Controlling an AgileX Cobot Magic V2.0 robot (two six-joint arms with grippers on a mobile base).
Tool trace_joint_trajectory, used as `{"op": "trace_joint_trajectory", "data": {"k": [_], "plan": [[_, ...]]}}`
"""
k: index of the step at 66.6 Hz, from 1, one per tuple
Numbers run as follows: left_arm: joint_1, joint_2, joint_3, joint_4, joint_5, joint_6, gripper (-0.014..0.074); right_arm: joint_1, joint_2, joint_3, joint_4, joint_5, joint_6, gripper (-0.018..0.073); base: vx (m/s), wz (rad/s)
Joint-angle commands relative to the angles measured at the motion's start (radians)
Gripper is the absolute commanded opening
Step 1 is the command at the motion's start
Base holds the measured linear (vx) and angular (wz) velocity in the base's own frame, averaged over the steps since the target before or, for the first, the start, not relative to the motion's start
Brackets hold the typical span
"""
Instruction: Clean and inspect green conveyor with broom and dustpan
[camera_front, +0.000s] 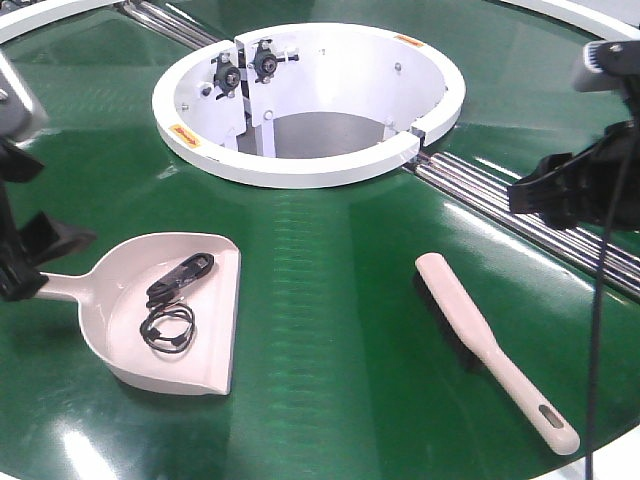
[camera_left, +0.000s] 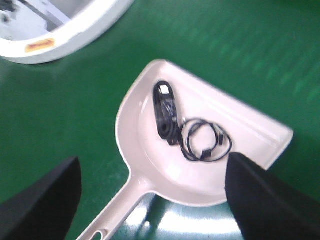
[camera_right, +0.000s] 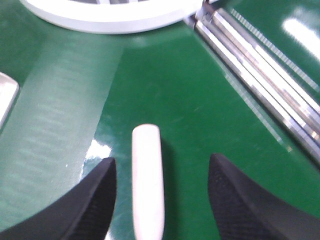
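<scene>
The beige dustpan (camera_front: 212, 340) lies at the left of the green conveyor (camera_front: 330, 300), lip facing front right. It holds a black bundled cord (camera_front: 180, 277) and a loose black wire loop (camera_front: 168, 330). My left gripper (camera_front: 40, 250) hovers open over its handle (camera_left: 120, 210), which runs between the fingers (camera_left: 265, 200) in the left wrist view. The broom (camera_front: 490, 345) lies bristles down at the right. My right gripper (camera_right: 162, 160) is open above the broom's far tip (camera_right: 147, 180), holding nothing.
The white ring-shaped hub (camera_front: 310, 100) stands at the back centre. Silver rollers (camera_front: 520, 210) run in a seam from the hub to the right, just behind the broom. The belt's front edge curves close to the broom's handle end (camera_front: 555, 430).
</scene>
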Motion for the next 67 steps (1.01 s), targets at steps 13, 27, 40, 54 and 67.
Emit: {"op": "trace_joint_trajectory", "data": {"k": [13,27,40,54,67], "plan": [[-0.004,-0.211,0.001,0.006,-0.167,-0.209,0.0502,-0.004,-0.262,0.184,-0.033,-0.298,0.000,0.0403,0.00,0.00],[-0.004,-0.505,0.284,0.000,-0.420,-0.297,0.0401,-0.004,-0.518,0.396,-0.041,-0.445,0.000,0.0403,0.00,0.00],[-0.004,-0.747,0.572,0.002,-0.554,-0.415,0.0332,-0.004,-0.788,0.563,-0.041,-0.490,-0.005,0.0403,0.00,0.00],[-0.004,-0.868,0.825,0.007,-0.716,-0.460,0.0291,-0.004,-1.005,0.750,-0.053,-0.516,-0.006,0.0403,0.00,0.00],[-0.004,-0.884,0.974,-0.006,-0.924,-0.464,0.0260,-0.004,-1.020,0.880,-0.053,-0.627,-0.029,0.0400,0.00,0.00]]}}
